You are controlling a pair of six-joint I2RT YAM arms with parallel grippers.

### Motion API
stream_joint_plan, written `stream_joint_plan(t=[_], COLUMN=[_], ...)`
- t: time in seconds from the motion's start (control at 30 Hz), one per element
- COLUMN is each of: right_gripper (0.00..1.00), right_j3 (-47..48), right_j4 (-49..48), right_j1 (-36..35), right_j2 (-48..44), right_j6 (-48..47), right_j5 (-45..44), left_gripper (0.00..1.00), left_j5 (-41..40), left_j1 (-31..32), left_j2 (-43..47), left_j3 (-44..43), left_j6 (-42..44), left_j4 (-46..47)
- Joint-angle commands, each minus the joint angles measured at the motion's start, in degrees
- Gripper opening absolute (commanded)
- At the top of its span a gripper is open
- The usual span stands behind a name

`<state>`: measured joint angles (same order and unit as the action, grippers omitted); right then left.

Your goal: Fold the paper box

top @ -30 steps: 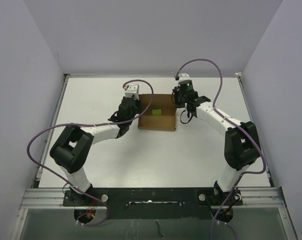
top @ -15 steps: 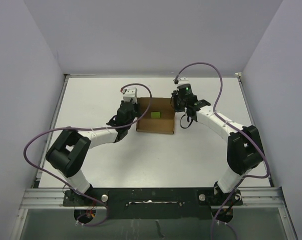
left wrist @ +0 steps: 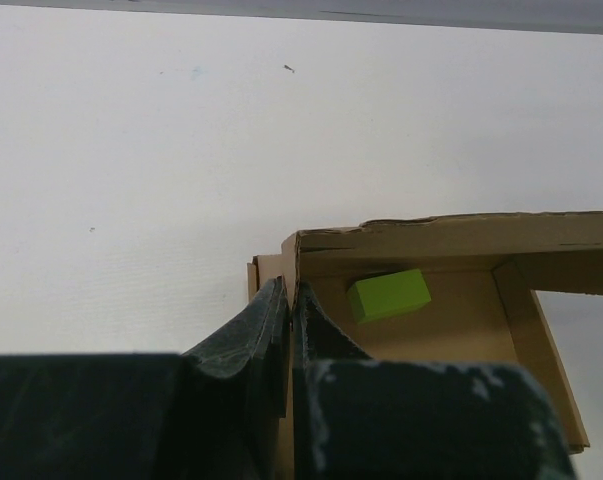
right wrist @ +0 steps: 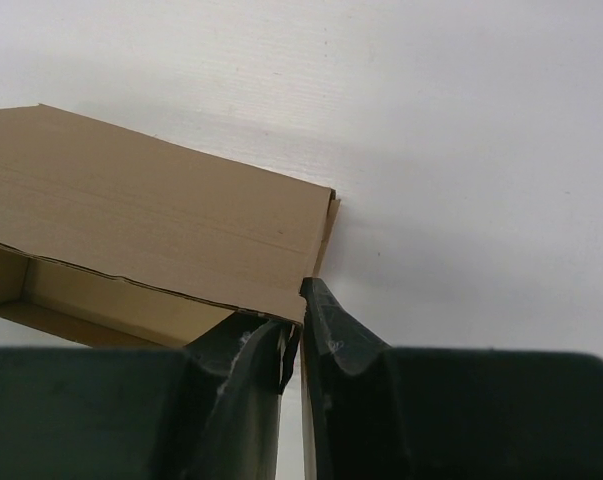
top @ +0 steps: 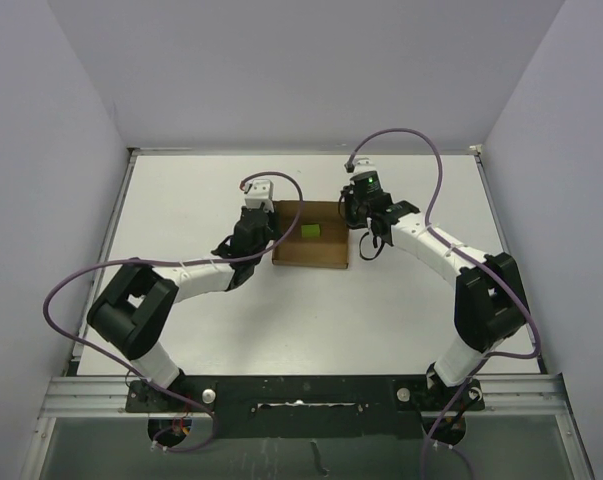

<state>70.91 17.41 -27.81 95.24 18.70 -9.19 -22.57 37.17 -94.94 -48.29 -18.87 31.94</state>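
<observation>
Pinching box (top: pixel 316 255) left wall: left gripper (left wrist: pixel 289 300), clamped, likely keeping wall upright; right gripper (right wrist: pixel 296 315) astride right wall, tight or slack cannot tell; green block (left wrist: pixel 388 294) inside.

top: overhead, far | 2 wrists: near, low | shared: likely paper box (top: pixel 316 252)

The left arm (top: pixel 196 270) and right arm (top: pixel 433 243) reach forward and inward, flanking the paper box (top: pixel 311 252). The left gripper (left wrist: pixel 290 300) pinches the box's left wall, fingers pressed together. The right gripper (right wrist: pixel 293 318) sits at the box's right corner, fingers barely parted; whether it grips is unclear.
</observation>
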Motion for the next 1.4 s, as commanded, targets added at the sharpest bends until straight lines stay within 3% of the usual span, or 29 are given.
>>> stream_joint_plan(t=[0.0,0.53,1.03,1.37], right_gripper=[0.11,0.12,0.14,0.19], right_j3=[-0.9,1.6,-4.4,-8.2], right_j4=[-2.5,-1.0,-1.5,-4.2], right_j1=[-3.3,-1.9,-3.4,-4.8], right_j2=[-1.6,0.1,-3.5,-7.0], right_j6=[2.8,6.1,-2.5,-7.9], right_j5=[9.1,14.7,12.4,11.7], left_gripper=[0.00,0.00,0.00,0.00], left_j5=[8.0,10.1,13.0,14.1], left_j1=[3.4,2.8,2.9,4.0], left_j2=[3.9,3.9,7.2,7.9], left_j3=[0.5,0.0,6.4,12.2], left_j6=[-2.4,-1.6,-0.7,2.7], left_j4=[1.5,0.0,2.1,8.1])
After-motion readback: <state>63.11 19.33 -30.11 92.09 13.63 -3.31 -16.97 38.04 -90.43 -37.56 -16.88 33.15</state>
